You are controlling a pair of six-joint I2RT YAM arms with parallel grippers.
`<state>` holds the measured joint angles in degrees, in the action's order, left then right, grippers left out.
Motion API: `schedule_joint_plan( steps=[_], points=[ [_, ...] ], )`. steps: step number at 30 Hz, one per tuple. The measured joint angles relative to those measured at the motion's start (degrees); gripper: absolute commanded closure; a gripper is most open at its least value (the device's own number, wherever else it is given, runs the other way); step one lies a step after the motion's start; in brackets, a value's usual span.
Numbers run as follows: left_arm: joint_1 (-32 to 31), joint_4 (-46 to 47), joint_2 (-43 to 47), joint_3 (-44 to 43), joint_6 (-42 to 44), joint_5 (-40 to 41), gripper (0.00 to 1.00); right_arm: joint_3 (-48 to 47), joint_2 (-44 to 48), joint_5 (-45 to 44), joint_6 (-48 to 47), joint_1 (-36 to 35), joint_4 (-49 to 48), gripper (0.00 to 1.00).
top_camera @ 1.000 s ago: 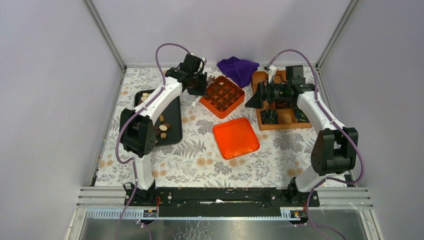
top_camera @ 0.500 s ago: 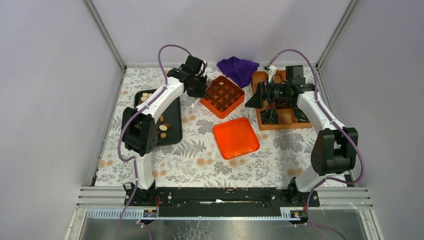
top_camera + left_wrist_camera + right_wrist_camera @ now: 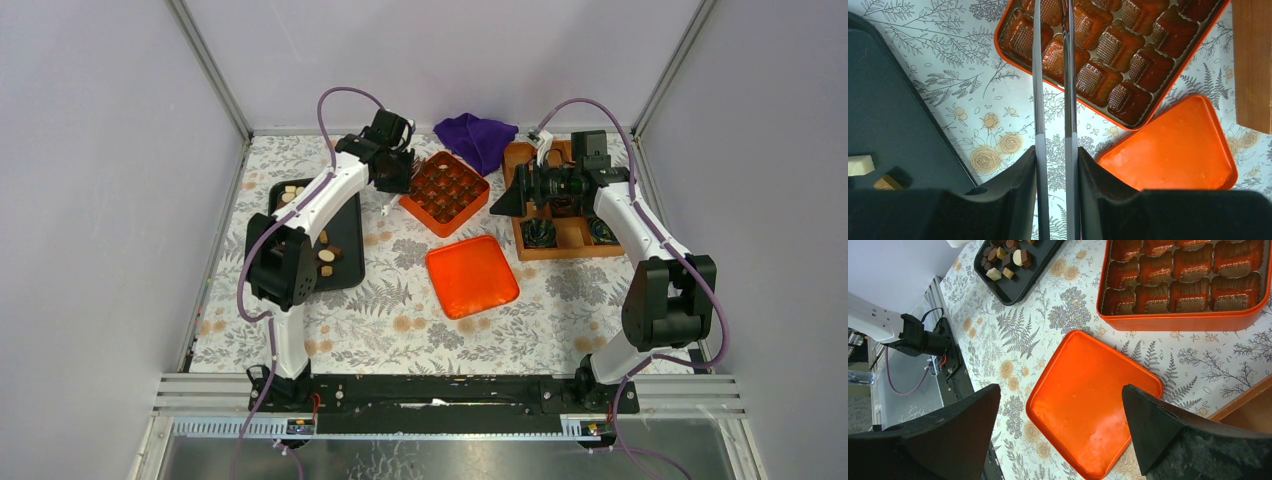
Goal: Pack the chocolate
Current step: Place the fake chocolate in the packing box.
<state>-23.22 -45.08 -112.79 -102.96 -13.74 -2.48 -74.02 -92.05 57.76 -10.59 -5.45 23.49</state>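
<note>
**Chocolate packing: tweezers over the box, pieces on the tray**

The left gripper has its jaws pinched down narrow on a pair of long metal tweezers, with the blades reaching out over the orange box. The tips run off the top of the wrist view, so I can't tell if there's a piece between them. The right gripper has its jaws spread as wide as they go with nothing in them. It hangs above the orange lid, which lies flat on the bench just in front of the box.

The box is a grid of brown ribbed cups, and from what I can see they look unfilled except for one near the back corner, which holds a cream-white piece. The rest of the chocolate sits in loose clusters on the black tray over on the left, well apart from the box. It's little dark brown, tan and cream-white bites, some round, some blocky.

My guess on handling: they're light and rigid, but smooth enough to squirt out from between metal tips. They'd probably scuff or chip if squeezed hard. I'd pinch each one across its flat sides, low down and gently, one at a time.
</note>
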Motion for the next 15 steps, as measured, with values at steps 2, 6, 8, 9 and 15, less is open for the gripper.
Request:
schedule_joint_plan(
  steps=[2, 6, 8, 9, 15],
  points=[
    [0.0, 0.0, -0.2, -0.4, 0.0, 0.0, 0.66, 0.0, 0.0, 0.2, 0.0, 0.0, 0.0, 0.0],
    [0.0, -0.1, -0.2, -0.5, 0.1, 0.0, 0.65, 0.0, 0.0, 0.2, 0.0, 0.0, 0.0, 0.0],
    [0.0, -0.1, -0.3, -0.5, 0.1, 0.0, 0.64, 0.0, 0.0, 0.2, 0.0, 0.0, 0.0, 0.0],
    [0.0, -0.1, -0.3, -0.5, 0.1, 0.0, 0.64, 0.0, 0.0, 0.2, 0.0, 0.0, 0.0, 0.0],
    [0.0, -0.1, -0.3, -0.5, 0.3, 0.0, 0.6, 0.0, 0.0, 0.2, 0.0, 0.0, 0.0, 0.0]
  ],
)
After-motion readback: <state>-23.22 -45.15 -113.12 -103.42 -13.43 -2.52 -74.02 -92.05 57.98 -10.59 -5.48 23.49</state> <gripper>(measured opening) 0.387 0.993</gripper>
